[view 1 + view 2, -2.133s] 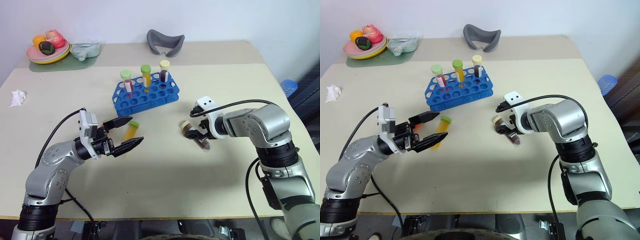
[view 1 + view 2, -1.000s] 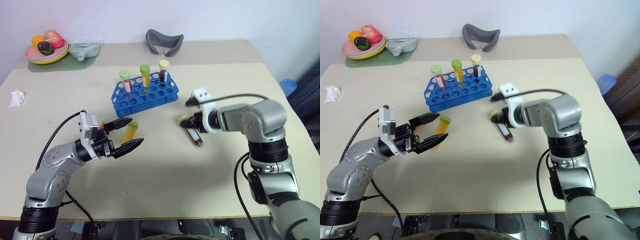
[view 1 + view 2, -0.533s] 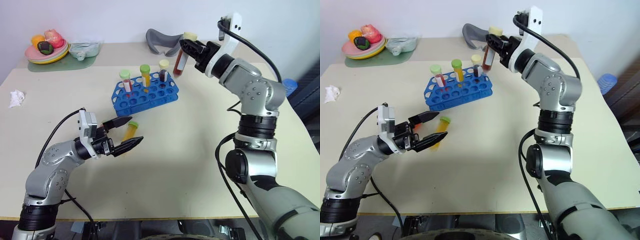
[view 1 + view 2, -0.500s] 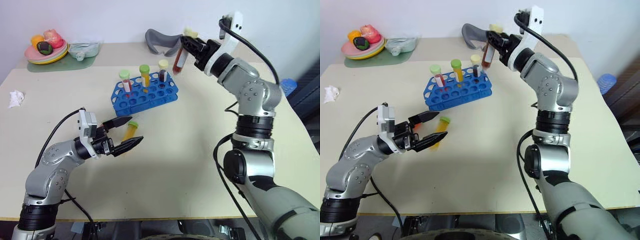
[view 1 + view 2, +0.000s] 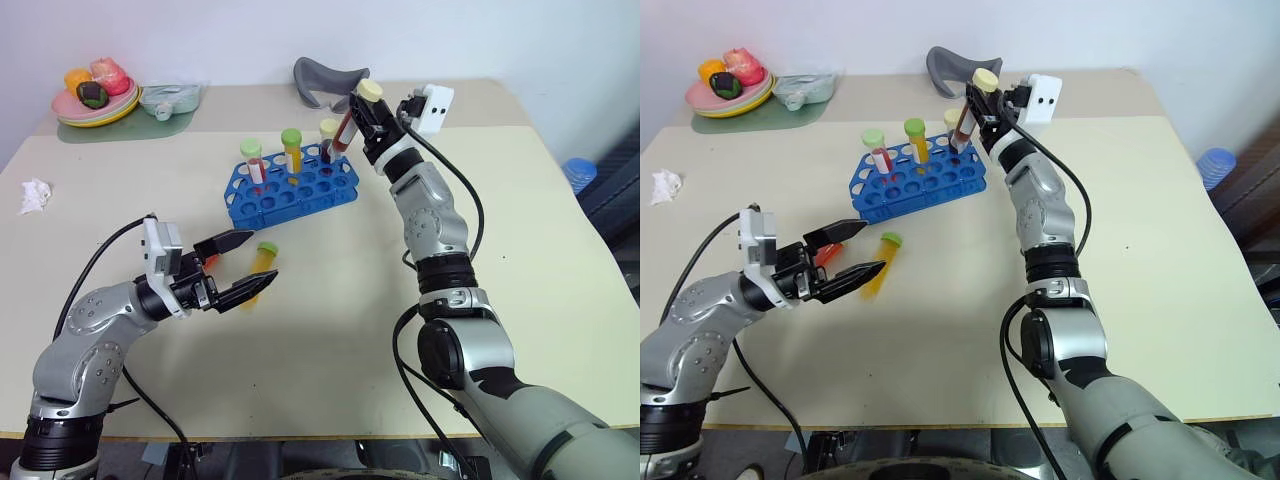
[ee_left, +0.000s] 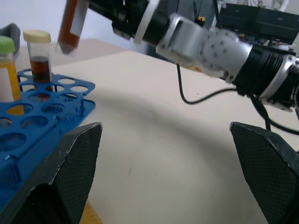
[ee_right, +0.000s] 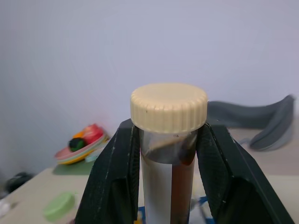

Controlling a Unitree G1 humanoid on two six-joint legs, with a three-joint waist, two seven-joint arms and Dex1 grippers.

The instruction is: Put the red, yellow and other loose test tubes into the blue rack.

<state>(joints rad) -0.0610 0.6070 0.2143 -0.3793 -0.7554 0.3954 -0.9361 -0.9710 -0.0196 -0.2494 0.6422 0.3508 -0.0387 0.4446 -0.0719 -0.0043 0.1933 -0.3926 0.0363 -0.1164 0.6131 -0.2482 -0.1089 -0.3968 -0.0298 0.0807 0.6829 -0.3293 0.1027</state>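
Gripping the brown tube (image 5: 347, 124) just under its cap, the right gripper (image 5: 362, 113) holds it above the rack (image 5: 290, 186); light, rigid, probably slick. Left gripper (image 5: 243, 268) gapes empty.

A blue rack (image 5: 291, 190) holds green-capped and cream-capped tubes. A cream-capped tube (image 5: 348, 122) of dark red liquid is held aloft. A green-capped yellow tube (image 5: 261, 262) lies on the beige surface (image 5: 330, 330).

Both arms are silver-grey metal shells with black joint bands, a thin black cable looping loose along each. The left gripper (image 5: 228, 270) ends in pointed black fingers (image 6: 77, 163) (finely textured pads); a white camera block sits on each wrist.
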